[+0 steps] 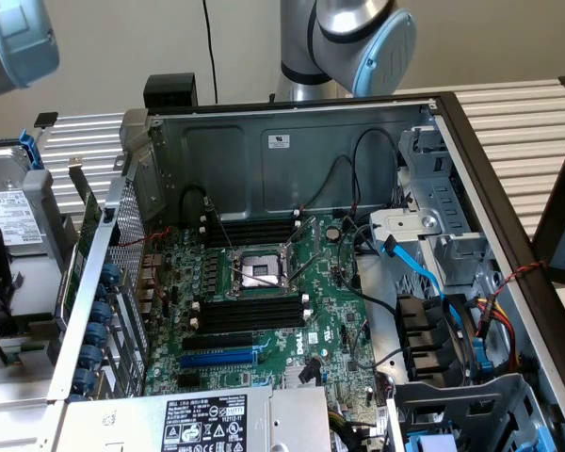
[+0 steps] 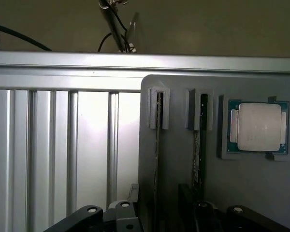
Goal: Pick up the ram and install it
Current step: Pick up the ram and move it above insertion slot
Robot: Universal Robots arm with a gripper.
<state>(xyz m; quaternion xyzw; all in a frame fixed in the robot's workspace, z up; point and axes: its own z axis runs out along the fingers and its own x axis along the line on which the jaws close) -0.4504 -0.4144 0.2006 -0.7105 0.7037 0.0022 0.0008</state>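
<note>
1. The gripper (image 2: pixel 165 215) hangs over a grey holder (image 2: pixel 176 145) that lies on a slatted metal table (image 2: pixel 53 159). Its jaws stand wide apart and hold nothing.
2. The ram (image 2: pixel 157 145) stands on its long edge in a narrow slot of that holder and runs down between the open jaws. A second stick (image 2: pixel 198 154) stands in the next slot, and a processor chip (image 2: pixel 258 126) lies in a recess just beside it.
3. In the exterior view, the computer case (image 1: pixel 292 151) lies open. On its green motherboard (image 1: pixel 334 325), the black memory slots (image 1: pixel 250 315) sit empty above a blue slot (image 1: pixel 218 359).
4. Handling, as I judge it: the stick is light, thin and stiff, but fragile. It may snap if twisted, and its chips and contact edge should not be pinched.
5. The best hold looks to be across the two flat faces near the middle of the upper edge, squarely, so it lifts straight out without tilting.
</note>
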